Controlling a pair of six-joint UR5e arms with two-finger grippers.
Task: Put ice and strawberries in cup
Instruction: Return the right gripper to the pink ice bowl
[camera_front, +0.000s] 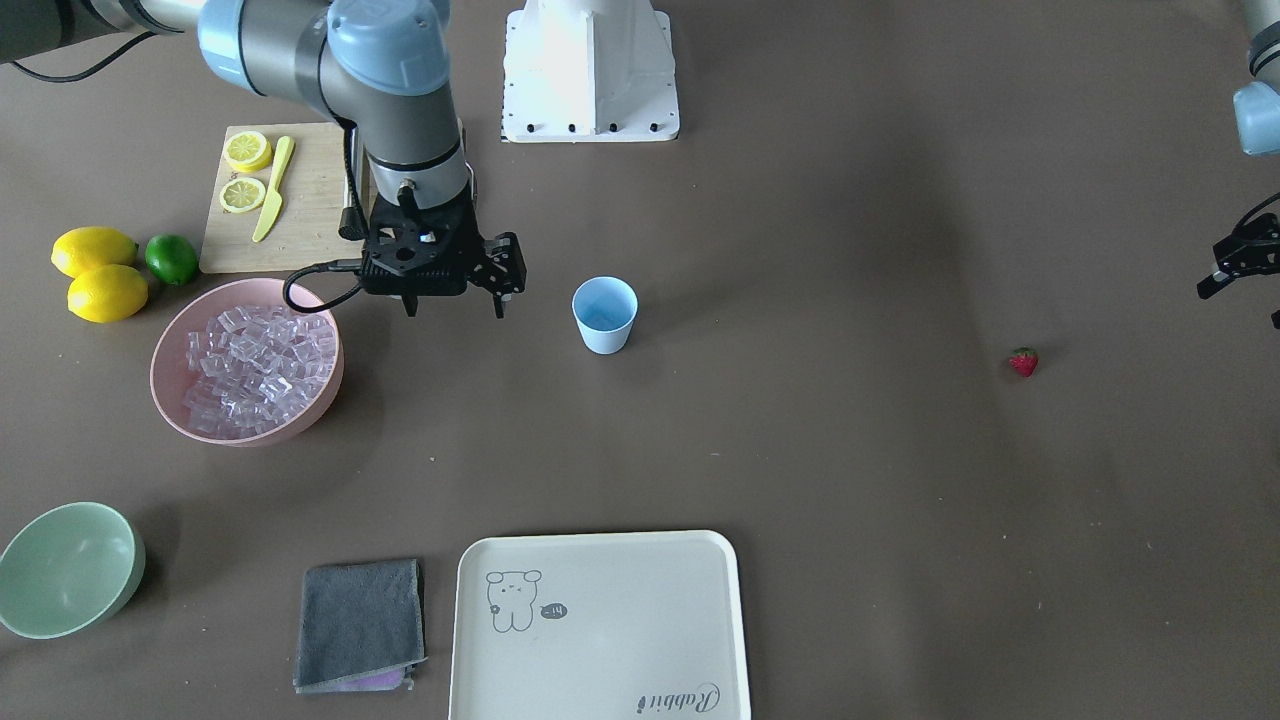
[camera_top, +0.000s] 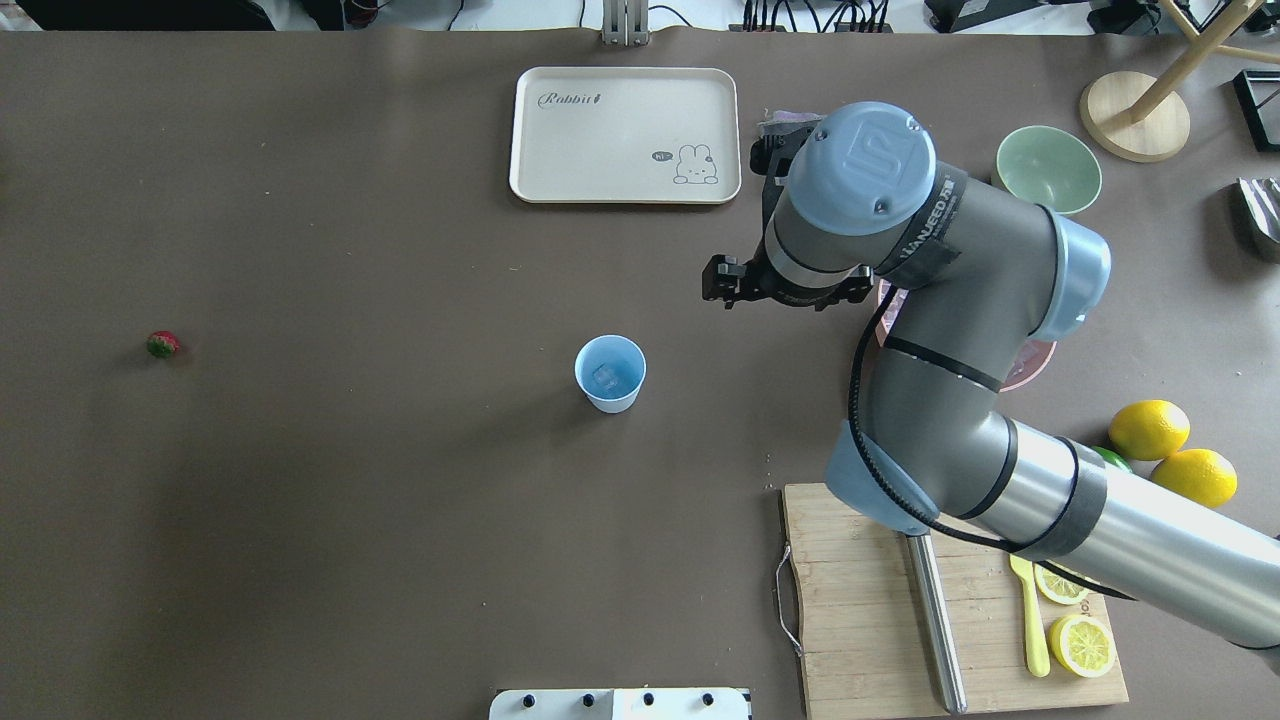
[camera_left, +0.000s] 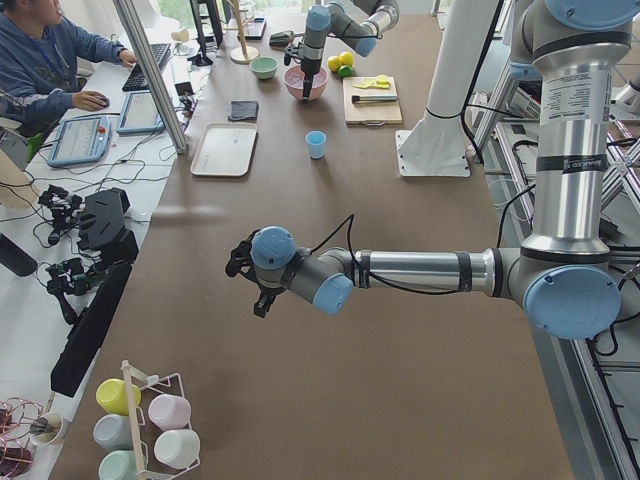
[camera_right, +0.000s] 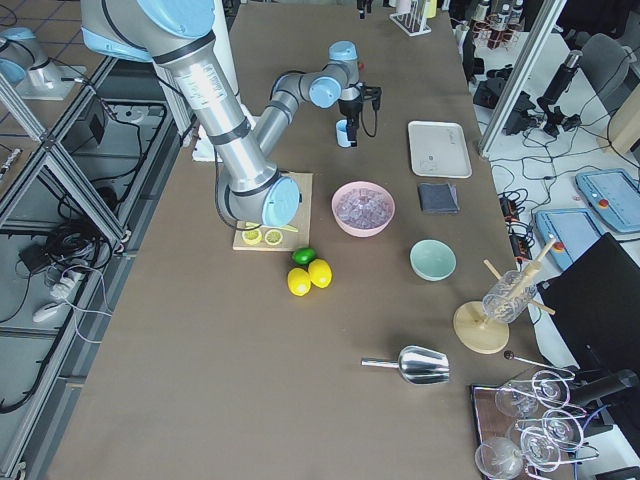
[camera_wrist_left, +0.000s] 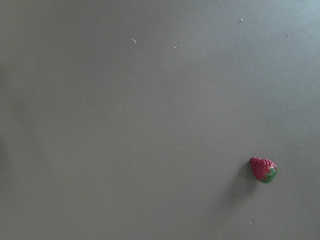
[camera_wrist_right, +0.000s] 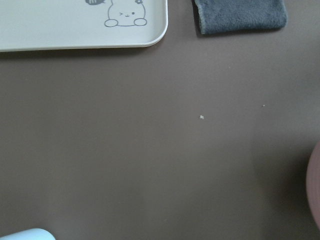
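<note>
– Ice: do either arm's jaws hold any?

– No. The right gripper (camera_front: 455, 300) points down above the desk (camera_front: 800, 480), its jaws spread apart with nothing between them. The left gripper (camera_front: 1238, 285) is cut off by the picture's edge, but its jaws stand open too.

– What lies nearest the right gripper?

– It hangs between the pink bowl (camera_front: 300, 425) and the cup (camera_front: 604, 315), just beside the bowl's rim. The ice (camera_front: 255, 370) is a pile of clear, glossy cubes filling that bowl. The overhead view shows one more cube at the bottom of the cup, which stands upright near the desk's middle.

– And the strawberry?

– The strawberry (camera_front: 1023, 361) lies on bare desk on the robot's left side, well apart from the cup and near the left gripper. The left wrist camera catches it low and to the right of its view.

– Anything further out?

– Toward the robot from the pink bowl sits a wooden cutting board (camera_front: 310, 230) with two lemon slices (camera_front: 247, 150) and a yellow knife (camera_front: 272, 190). Two lemons (camera_front: 95, 250) and a lime (camera_front: 172, 258) lie beside it. Along the desk's far edge are a cream tray (camera_front: 600, 640) with a rabbit drawing, a grey cloth (camera_front: 360, 625) and a pale green bowl (camera_front: 70, 570).
</note>
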